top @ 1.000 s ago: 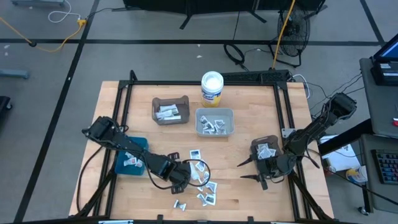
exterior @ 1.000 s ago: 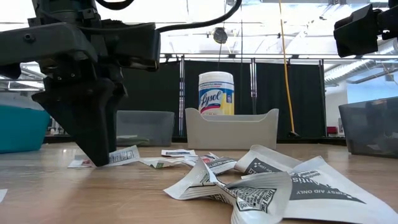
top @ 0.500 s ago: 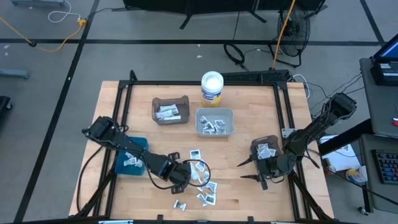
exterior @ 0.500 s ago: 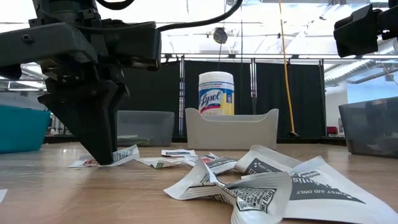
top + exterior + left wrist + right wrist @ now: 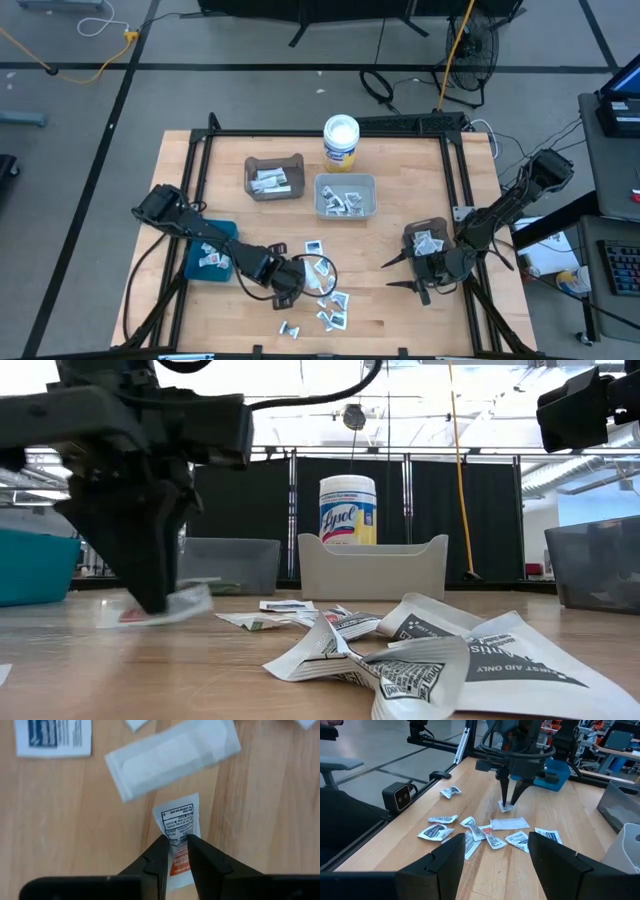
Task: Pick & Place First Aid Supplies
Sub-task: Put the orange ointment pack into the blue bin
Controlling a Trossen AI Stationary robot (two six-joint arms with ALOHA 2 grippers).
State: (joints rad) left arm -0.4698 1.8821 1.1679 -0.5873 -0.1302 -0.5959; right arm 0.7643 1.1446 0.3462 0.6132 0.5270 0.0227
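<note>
- A blue bin [image 5: 197,265] sits at the left side of the table [image 5: 400,310], with a packet lying in it.
- The left gripper [image 5: 175,849] is just right of that bin, pointing down at the wood; its fingers are pinched on a small white packet [image 5: 177,827] with black print and an orange end.
- In the low view the same packet [image 5: 160,607] hangs tilted from the fingers, just off the tabletop.
- A long plain white strip [image 5: 170,757] lies flat just beyond the held packet.
- More loose packets [image 5: 330,305] are scattered on the wood right of the left gripper.
- Toward the back stand a brown bin [image 5: 274,177], a grey bin [image 5: 345,196], both holding packets, and a white round tub [image 5: 341,140].
- The right gripper [image 5: 412,272] hovers at the table's right side beside a dark bin [image 5: 425,240], fingers spread apart and empty.
</note>
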